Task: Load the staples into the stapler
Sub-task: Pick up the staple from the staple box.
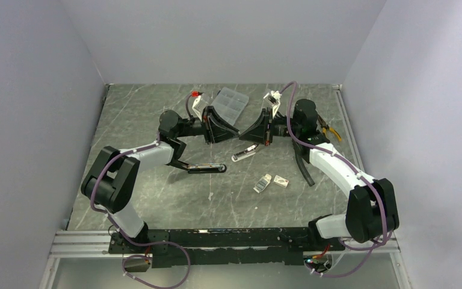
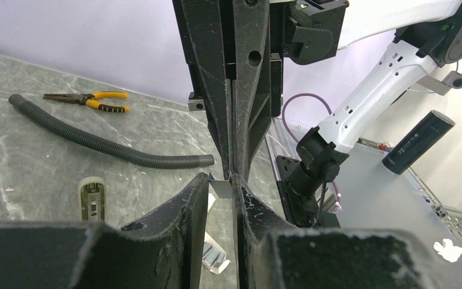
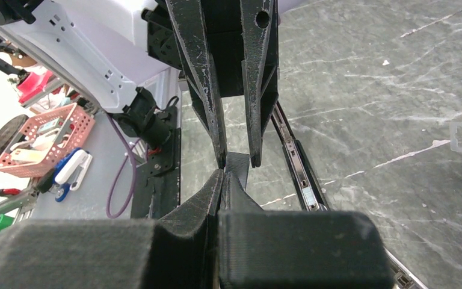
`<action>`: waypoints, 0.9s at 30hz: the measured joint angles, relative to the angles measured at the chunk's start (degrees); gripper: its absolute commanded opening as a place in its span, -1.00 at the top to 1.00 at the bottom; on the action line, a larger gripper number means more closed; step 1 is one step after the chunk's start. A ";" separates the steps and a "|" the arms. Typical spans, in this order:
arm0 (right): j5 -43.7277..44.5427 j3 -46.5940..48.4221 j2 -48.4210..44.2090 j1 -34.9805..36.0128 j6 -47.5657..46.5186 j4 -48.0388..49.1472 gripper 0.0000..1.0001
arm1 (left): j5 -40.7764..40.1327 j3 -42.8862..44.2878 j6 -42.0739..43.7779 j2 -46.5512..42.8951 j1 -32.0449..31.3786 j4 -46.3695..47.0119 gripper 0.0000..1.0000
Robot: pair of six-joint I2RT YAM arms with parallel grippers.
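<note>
Plainly, the left claw (image 2: 222, 180) stands part open, its fingers either side of the staples (image 2: 219, 188) but not clearly gripping them. The thin silvery strip hangs over the tabletop (image 1: 150, 120), pinched at one end by the closed right claw (image 3: 223, 174). If the right releases before the left bites, the strip likely drops; a skewed squeeze could snap it.

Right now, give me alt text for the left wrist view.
A small silvery staple strip sits between the slightly parted fingers of the left tool, while the shut right tool pinches it from above. Behind lie a black corrugated hose and yellow-handled pliers.
</note>
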 measured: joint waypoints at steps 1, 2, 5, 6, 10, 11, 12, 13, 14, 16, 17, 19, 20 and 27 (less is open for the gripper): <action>-0.04 0.00 0.00 0.00 -0.04 0.00 1.00 | 0.02 0.02 -0.07 0.00 0.00 0.02 0.48; -0.11 0.00 0.00 0.00 -0.13 0.00 1.00 | 0.07 0.02 -0.15 0.04 0.00 0.07 0.46; -0.22 0.00 0.00 0.00 -0.63 -0.24 1.00 | 0.33 0.11 -0.66 0.46 0.00 0.66 0.41; -0.33 0.00 0.00 0.00 -0.83 -0.37 1.00 | 0.42 0.15 -0.94 0.66 0.00 0.90 0.40; -0.63 0.00 0.02 -0.04 -1.22 -0.92 1.00 | 0.79 0.33 -1.88 1.22 0.00 1.53 0.37; -0.72 0.00 0.02 -0.04 -1.25 -1.01 1.00 | 0.90 0.33 -1.99 1.27 0.00 1.60 0.36; -0.90 0.00 0.02 -0.04 -1.27 -1.05 1.00 | 0.96 0.33 -2.05 1.36 0.00 1.81 0.35; -0.96 0.00 0.02 -0.04 -1.29 -1.07 1.00 | 1.03 0.33 -2.29 1.49 0.00 2.05 0.32; -1.03 0.00 0.02 -0.04 -1.29 -1.07 1.00 | 1.07 0.33 -2.45 1.55 0.00 2.27 0.28; -1.49 0.00 0.15 -0.04 -1.27 -1.07 1.00 | 1.25 0.33 -2.93 1.75 0.00 2.78 0.24; -1.79 0.00 0.22 -0.04 -1.29 -1.07 1.00 | 1.38 0.35 -3.13 1.84 0.00 2.91 0.22; -2.05 0.00 0.44 -0.02 -1.27 -1.09 1.00 | 1.42 0.33 -3.61 1.88 0.00 3.54 0.21; -2.08 0.00 0.66 -0.02 -1.25 -1.01 1.00 | 1.55 0.35 -3.82 1.88 -0.13 4.00 0.22; -2.25 0.00 1.05 -0.02 -1.07 -0.98 1.00 | 1.97 0.35 -4.85 1.88 -0.90 5.55 0.18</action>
